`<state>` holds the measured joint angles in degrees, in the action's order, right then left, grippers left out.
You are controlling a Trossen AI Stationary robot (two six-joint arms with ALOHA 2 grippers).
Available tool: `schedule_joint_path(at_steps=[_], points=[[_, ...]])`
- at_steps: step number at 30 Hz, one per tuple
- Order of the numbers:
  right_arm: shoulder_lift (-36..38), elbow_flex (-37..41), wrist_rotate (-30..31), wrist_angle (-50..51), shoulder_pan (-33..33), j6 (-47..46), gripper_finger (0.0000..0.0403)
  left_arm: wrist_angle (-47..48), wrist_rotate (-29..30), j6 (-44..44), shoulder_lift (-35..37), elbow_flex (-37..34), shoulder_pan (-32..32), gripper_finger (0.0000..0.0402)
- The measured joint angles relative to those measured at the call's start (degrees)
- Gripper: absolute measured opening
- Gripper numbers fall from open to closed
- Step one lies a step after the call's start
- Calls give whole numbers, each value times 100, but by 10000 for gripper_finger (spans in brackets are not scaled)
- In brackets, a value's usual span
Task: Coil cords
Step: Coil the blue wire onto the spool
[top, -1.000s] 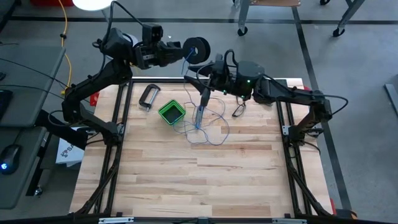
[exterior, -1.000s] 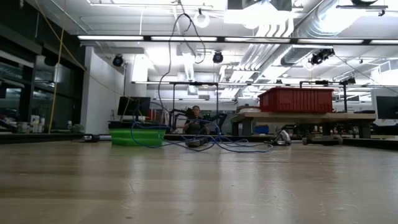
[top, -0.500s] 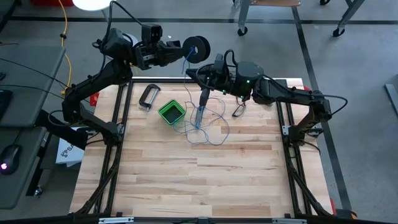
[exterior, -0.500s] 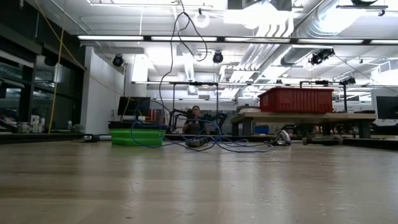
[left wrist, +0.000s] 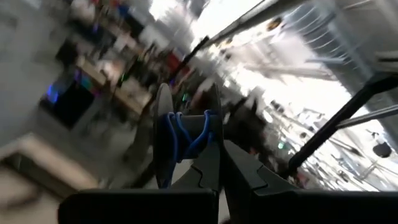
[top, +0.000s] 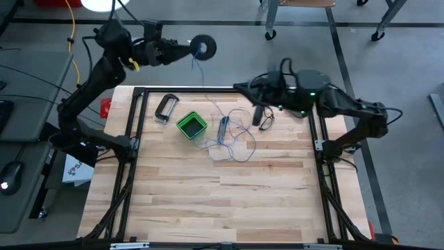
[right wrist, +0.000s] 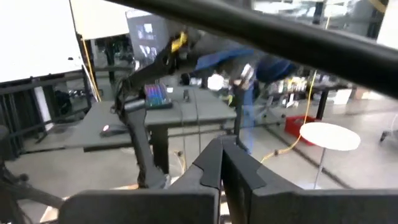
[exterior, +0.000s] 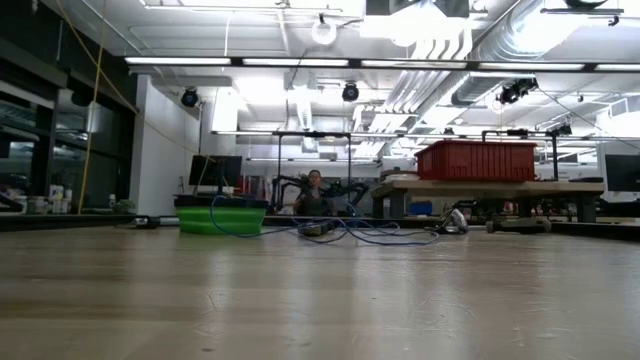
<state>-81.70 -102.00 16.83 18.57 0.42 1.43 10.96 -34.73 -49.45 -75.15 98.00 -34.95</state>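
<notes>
The cords are one thin blue-grey wire. Part of it is wound on a small dark spool [top: 203, 46] and the rest lies in loose loops [top: 229, 139] on the wooden table. My left gripper [top: 187, 47] is shut on the spool, high beyond the table's far edge. A strand [top: 199, 66] hangs from the spool toward the loops. My right gripper [top: 237, 87] is shut above the far edge, right of the strand, and I see nothing between its fingers [right wrist: 214, 163]. In the low view the loops [exterior: 345, 232] rest on the tabletop. My left gripper pinches one flange of the spool at its rim [left wrist: 216, 138] between its two fingers. The fingers come about level from the table's left side. The spool is lifted clear of the table, and the blue wire is wound on its core [left wrist: 183, 135].
A green box [top: 191, 125] stands left of the loops, with a black C-shaped clamp [top: 165, 107] further left. A dark stick-like piece [top: 223, 127] lies among the loops and a small black clip [top: 266, 120] to their right. The near half of the table is bare wood.
My left gripper has swung with the spool toward the table's left and far side, drawing the hanging strand along. My right gripper has shut and pulled back toward the table's right edge, away from the strand. The loops on the table stay where they were.
</notes>
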Motion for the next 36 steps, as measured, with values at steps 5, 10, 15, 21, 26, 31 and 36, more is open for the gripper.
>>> schedule_joint_path(at_steps=[5, 10, 15, 21, 26, 31, 36], points=[[179, -4, 147, -33, -157, 68, 0, 617, -16, 54, 5, -2, 174, 0], [56, -2, 74, -5, -295, -274, 0, -438, 105, -156, 2, 2, 279, 0], [-219, -2, -291, -216, -476, -295, 20, -1649, 346, -695, -67, 1, 462, 0], [-602, 0, -846, -785, -526, -293, 97, -2371, 440, -1003, -147, 2, 657, 0], [-848, 2, -907, -788, -530, -299, 157, -2373, 532, -830, -154, 2, 816, 0], [-1153, 2, -1162, -1051, -553, -454, 184, -2377, 567, -783, -164, 2, 891, 0], [-1445, 7, -1078, -1509, -570, -681, 185, -2382, 637, -732, -188, 2, 1029, 0]])
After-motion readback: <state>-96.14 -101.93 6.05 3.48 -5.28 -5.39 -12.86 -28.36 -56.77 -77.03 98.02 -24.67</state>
